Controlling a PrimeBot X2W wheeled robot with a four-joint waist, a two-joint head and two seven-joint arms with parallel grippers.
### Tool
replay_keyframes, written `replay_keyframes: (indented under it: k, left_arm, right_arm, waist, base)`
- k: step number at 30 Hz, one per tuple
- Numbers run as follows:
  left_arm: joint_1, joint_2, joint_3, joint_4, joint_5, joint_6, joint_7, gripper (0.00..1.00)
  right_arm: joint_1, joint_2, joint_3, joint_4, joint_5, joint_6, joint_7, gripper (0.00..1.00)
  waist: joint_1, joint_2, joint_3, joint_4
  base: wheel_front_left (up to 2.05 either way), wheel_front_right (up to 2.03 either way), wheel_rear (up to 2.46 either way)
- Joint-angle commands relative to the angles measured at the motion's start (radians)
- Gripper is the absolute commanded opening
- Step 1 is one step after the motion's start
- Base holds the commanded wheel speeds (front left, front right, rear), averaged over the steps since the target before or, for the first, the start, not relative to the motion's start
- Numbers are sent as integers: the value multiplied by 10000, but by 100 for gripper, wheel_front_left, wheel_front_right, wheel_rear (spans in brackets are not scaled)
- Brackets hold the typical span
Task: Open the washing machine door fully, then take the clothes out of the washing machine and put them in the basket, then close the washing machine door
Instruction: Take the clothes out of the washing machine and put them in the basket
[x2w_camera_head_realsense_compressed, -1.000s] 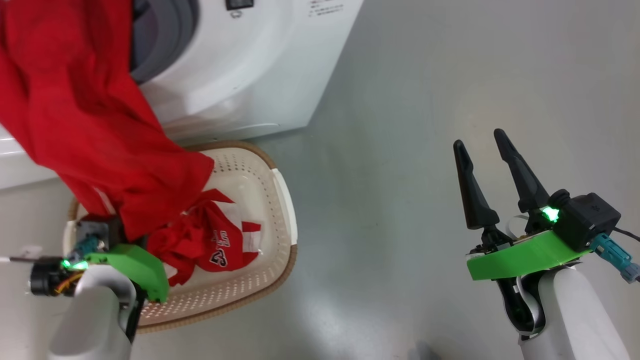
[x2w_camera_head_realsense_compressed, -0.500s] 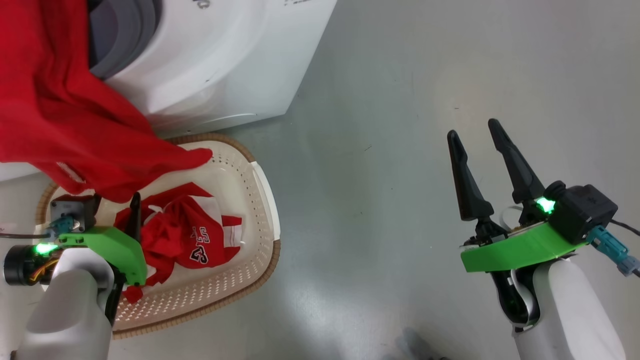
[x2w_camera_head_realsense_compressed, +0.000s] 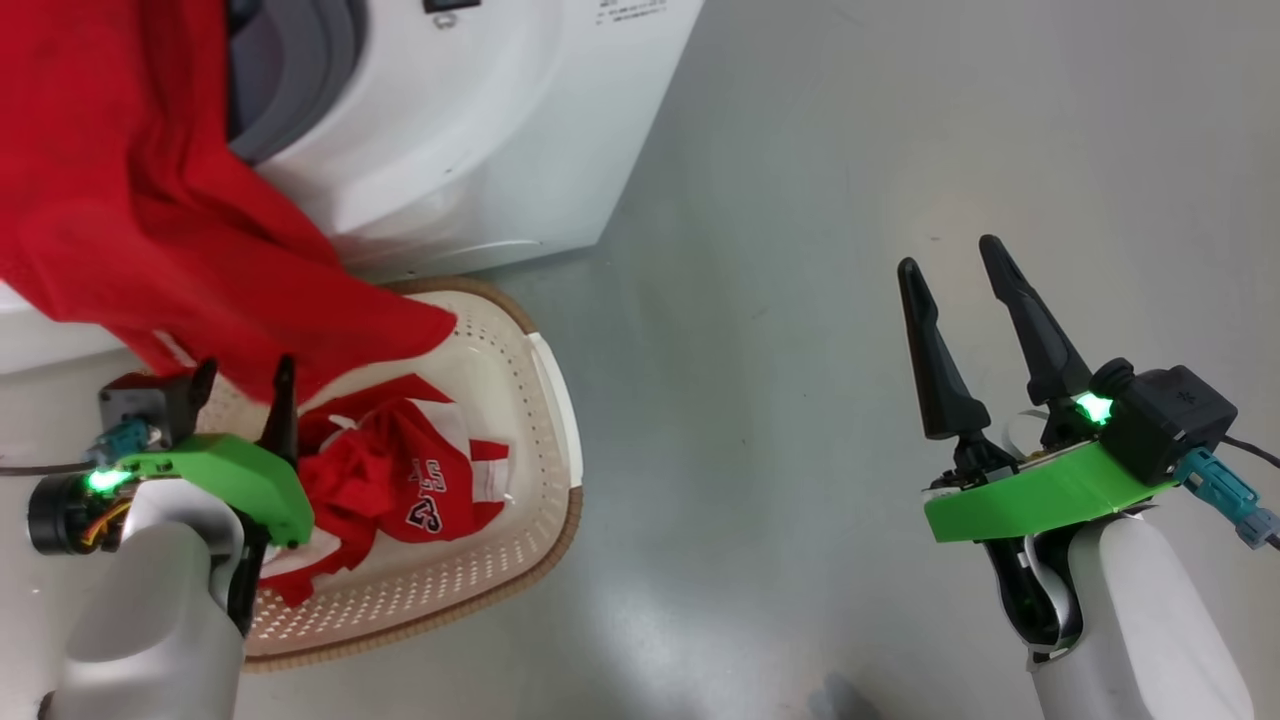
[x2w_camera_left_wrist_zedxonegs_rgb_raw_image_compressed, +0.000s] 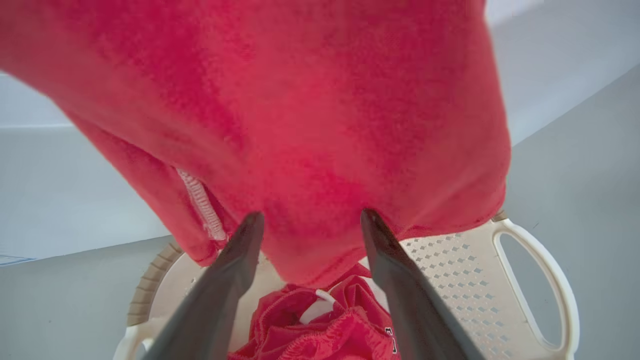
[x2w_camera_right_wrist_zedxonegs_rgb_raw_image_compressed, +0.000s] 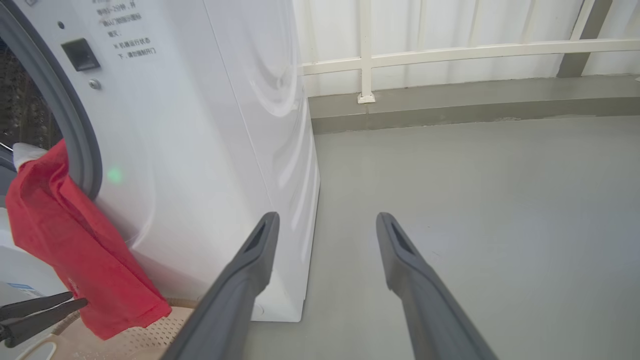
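The left tool (x2w_camera_head_realsense_compressed: 243, 385) stands with its two dark fingers spread wide and pinches nothing. In the left wrist view its fingertips (x2w_camera_left_wrist_zedxonegs_rgb_raw_image_compressed: 252, 222) reach up to the lower hem of a large red garment (x2w_camera_left_wrist_zedxonegs_rgb_raw_image_compressed: 300, 125) that hangs just ahead of them; whether cloth and fingers touch cannot be told. The right tool (x2w_camera_head_realsense_compressed: 950, 258) is also spread wide and empty, held over the bare grey floor (x2w_camera_head_realsense_compressed: 800, 200) well apart from the laundry.

The red garment trails out of the mouth of the washing machine (x2w_camera_head_realsense_compressed: 480, 130), past the grey gasket (x2w_camera_head_realsense_compressed: 310, 90), and its lower end droops over the far rim of the basket (x2w_camera_head_realsense_compressed: 520, 530). In the right wrist view a small pale piece (x2w_camera_right_wrist_zedxonegs_rgb_raw_image_compressed: 25, 152) shows at the mouth just above it.

The basket sits on the floor right against the machine's front. Inside it lie crumpled red clothes (x2w_camera_head_realsense_compressed: 400, 480) with white trim and white printed characters, bunched toward the side near the left tool, with bare perforated floor showing on the other side.
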Motion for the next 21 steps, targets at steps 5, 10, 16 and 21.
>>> replay_keyframes:
  k: [5, 10, 16, 21]
  left_arm:
    - [797, 183, 598, -1238, -426, -31, -55, 100]
    - [1109, 49, 998, -2195, -528, -31, -55, 100]
    - [1578, -133, 1428, -3713, -505, -31, -55, 100]
    - [2077, -210, 1901, -5085, -187, -31, -55, 100]
  right_arm:
    - [317, -179, 124, -141, 51, 16, -48, 100]
    - [426, -280, 43, -160, 35, 16, -48, 100]
    - [504, -366, -22, -196, 3, 16, -48, 100]
    - [555, -416, -68, -191, -2, 16, -48, 100]
  waist:
    - [0, 0, -471, 397]
    - [0, 0, -629, 635]
    - [0, 0, -752, 917]
    - [0, 0, -849, 1064]
  base:
    - [0, 0, 0]
    - [0, 0, 0]
    - [0, 0, 0]
    - [0, 0, 0]
